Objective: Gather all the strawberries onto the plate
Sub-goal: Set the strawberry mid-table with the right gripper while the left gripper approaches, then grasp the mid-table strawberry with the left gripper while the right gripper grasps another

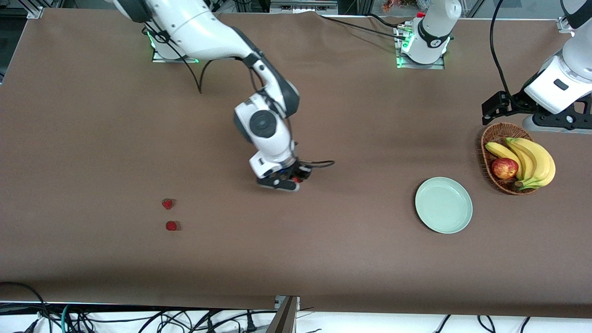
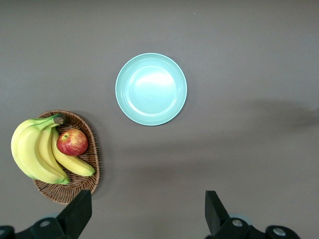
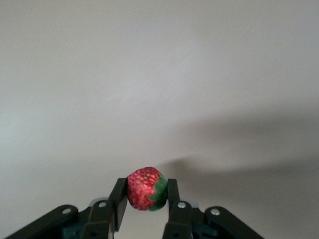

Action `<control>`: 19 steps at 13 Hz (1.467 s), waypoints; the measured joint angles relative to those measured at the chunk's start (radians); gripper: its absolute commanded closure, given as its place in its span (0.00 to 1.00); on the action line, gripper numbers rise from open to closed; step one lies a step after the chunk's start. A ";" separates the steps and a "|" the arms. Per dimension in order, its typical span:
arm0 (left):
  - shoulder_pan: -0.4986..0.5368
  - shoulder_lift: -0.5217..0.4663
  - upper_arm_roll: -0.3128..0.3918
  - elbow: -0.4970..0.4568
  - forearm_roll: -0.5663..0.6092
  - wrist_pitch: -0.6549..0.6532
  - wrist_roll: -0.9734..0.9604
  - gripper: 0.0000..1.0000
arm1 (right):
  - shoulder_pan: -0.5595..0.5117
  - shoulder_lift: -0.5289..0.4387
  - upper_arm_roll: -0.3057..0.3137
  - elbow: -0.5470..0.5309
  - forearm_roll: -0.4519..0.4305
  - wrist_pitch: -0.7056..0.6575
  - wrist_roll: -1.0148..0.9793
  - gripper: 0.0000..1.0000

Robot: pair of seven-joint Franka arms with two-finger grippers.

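Over the bare brown table (image 1: pixel 323 259), about midway along it, the right gripper (image 1: pixel 294 179) hangs in the air with its fingers (image 3: pixel 118 199) clamped on one strawberry (image 3: pixel 145 188), red with a green top. Two more strawberries lie on the table toward the right arm's end: one strawberry (image 1: pixel 167 203) and, just nearer the front camera, the other strawberry (image 1: pixel 171 225); they sit close together but apart. The plate (image 1: pixel 444 205), pale mint-green and with nothing on it, rests toward the left arm's end, well apart from both loose berries. Near it, a little farther from the front camera, stands a brown wicker basket (image 1: pixel 494 138) holding a bunch of bananas (image 1: pixel 532 162) and a red apple (image 1: pixel 504 168). Nothing lies on the table between the held berry and the plate. The left gripper (image 2: pixel 147 214) waits above the basket's end of the table, fingers (image 2: pixel 79 211) wide apart and holding nothing. No writing or label can be read anywhere.
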 measured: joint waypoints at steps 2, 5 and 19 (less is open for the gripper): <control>0.000 0.000 0.000 0.000 0.000 0.000 0.000 0.00 | 0.073 0.056 -0.002 0.044 0.000 0.080 0.132 0.77; 0.000 0.000 0.000 0.000 0.000 0.000 0.000 0.00 | 0.148 0.128 -0.009 0.085 0.000 0.200 0.268 0.43; -0.013 0.199 -0.168 -0.003 -0.012 -0.074 -0.007 0.00 | -0.120 -0.030 -0.038 0.156 0.014 -0.252 -0.028 0.16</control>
